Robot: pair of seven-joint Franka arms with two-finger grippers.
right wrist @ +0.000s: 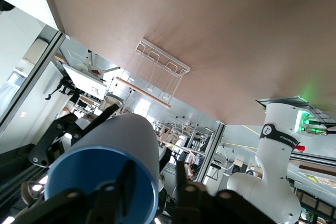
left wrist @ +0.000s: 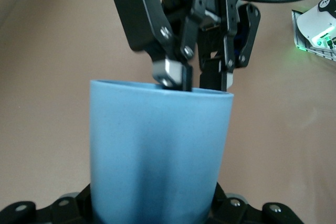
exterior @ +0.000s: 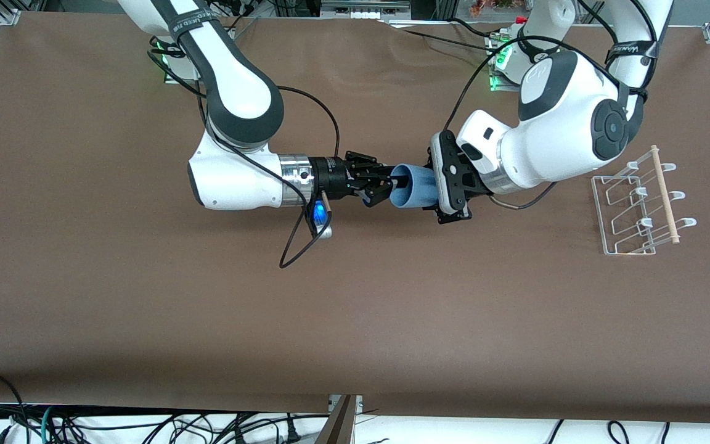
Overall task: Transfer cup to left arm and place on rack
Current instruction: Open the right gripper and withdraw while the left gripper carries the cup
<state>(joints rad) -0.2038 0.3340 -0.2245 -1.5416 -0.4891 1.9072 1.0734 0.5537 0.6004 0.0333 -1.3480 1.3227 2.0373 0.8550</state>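
Both my grippers meet on the cup (exterior: 412, 187), held sideways over mid-table: right gripper (exterior: 383, 183) opens at its rim, left gripper (exterior: 447, 185) seemingly clamps its base. Rack (exterior: 638, 206) sits toward the left arm's end.

table (exterior: 207, 320): open near front camera | obstacle: rack (exterior: 638, 206), left arm's end

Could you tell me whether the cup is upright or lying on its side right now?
On its side, in the air: the cup lies level between the right gripper, opening at its rim, and the left gripper at its base.
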